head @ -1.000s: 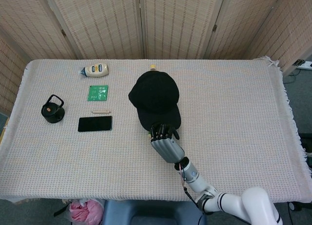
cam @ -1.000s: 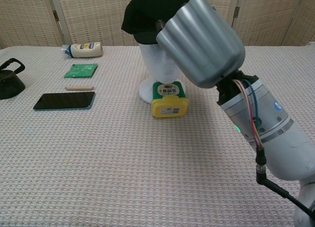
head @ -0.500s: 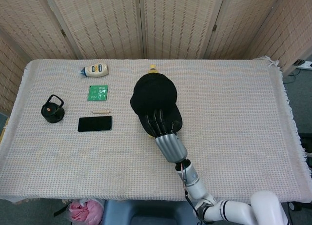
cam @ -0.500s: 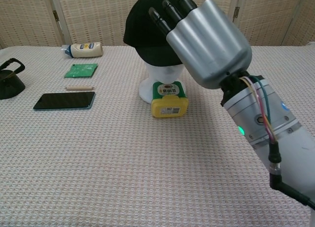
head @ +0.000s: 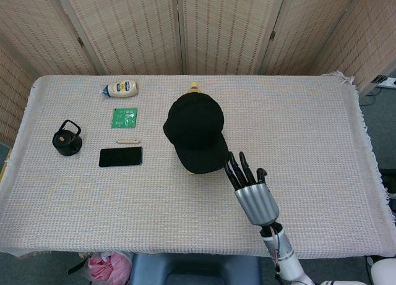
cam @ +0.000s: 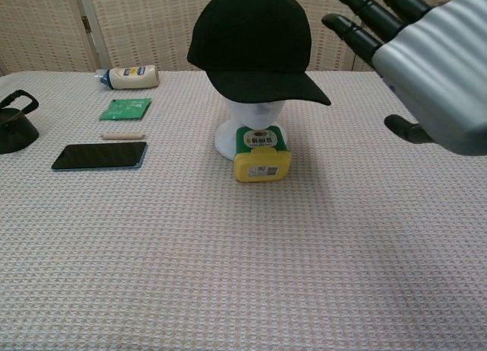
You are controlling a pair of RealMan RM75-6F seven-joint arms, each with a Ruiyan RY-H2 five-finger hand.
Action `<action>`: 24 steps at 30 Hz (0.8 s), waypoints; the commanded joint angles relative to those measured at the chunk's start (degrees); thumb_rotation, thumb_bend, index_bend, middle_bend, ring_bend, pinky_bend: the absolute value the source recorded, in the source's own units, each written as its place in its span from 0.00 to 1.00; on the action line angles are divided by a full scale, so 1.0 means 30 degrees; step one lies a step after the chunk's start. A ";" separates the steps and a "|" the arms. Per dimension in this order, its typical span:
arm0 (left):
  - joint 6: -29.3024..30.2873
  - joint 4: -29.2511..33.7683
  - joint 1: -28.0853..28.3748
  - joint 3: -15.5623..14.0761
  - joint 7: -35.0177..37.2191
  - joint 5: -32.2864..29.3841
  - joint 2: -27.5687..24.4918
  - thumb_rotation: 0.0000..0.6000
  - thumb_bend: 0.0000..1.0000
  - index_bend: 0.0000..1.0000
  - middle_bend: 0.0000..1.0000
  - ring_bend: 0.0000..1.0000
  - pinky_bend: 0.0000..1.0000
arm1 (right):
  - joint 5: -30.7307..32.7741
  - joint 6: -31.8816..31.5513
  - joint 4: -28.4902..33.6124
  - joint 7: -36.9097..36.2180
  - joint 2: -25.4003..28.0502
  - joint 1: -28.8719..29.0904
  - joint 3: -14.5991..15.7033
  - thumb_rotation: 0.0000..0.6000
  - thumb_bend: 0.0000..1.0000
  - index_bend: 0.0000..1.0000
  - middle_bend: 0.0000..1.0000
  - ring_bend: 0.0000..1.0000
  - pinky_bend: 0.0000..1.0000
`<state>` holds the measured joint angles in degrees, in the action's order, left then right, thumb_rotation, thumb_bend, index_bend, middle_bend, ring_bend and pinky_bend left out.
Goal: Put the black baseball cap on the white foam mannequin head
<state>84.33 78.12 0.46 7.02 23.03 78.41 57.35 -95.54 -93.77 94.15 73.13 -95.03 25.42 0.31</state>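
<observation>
Fingers [head: 237, 166] of the right hand [head: 253, 197] are spread wide and hold nothing; in the chest view the same right hand [cam: 434, 69] hangs in the air with its dark fingers [cam: 358, 27] pointing toward the cap, apart from it. The left hand shows in neither view.

Just beyond the fingertips, slightly to their left, the black baseball cap [head: 197, 130] sits on the white foam mannequin head [cam: 245, 126]. From the chest view the black baseball cap [cam: 255, 39] covers the crown fully, with its brim jutting forward toward the camera and to the right, toward the open hand. Only the lower face, neck and base of the foam head show under the brim. A yellow jar with a green lid [cam: 262, 154] lies on its side touching the front of that base, on the table [head: 309, 124], which is covered with a woven pale cloth.

Farther off to the left of the fingers lie a black phone [head: 120, 156], a small wooden stick [head: 128, 141] just behind it, and a green packet [head: 124, 117] behind that. A black kettlebell-shaped weight [head: 67, 138] stands further left still. Farthest back, a white squeeze bottle [head: 120, 88] lies on its side near the table's rear edge.
</observation>
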 commanded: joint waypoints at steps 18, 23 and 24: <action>0.0906 0.4593 0.0266 -0.0265 -0.4394 0.0865 0.0288 1.00 0.25 0.05 0.00 0.01 0.18 | 0.4360 0.1310 -0.1801 -2.1813 0.8742 -0.5020 0.1094 1.00 0.15 0.00 0.00 0.00 0.00; 0.0390 0.5195 0.0631 -0.0481 -0.4515 0.1202 0.0787 1.00 0.25 0.05 0.00 0.01 0.18 | 0.3564 0.1001 -0.2138 -2.4121 0.9779 -0.5801 0.1406 1.00 0.15 0.00 0.00 0.00 0.00; 0.0313 0.5231 0.0671 -0.0515 -0.4663 0.1182 0.0895 1.00 0.25 0.05 0.00 0.01 0.18 | 0.3199 0.0878 -0.2105 -2.4757 0.9969 -0.5856 0.1449 1.00 0.15 0.00 0.00 0.00 0.00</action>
<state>85.63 93.55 2.20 5.65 9.47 81.95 59.62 -83.94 -91.13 88.64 2.52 -67.33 9.22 3.89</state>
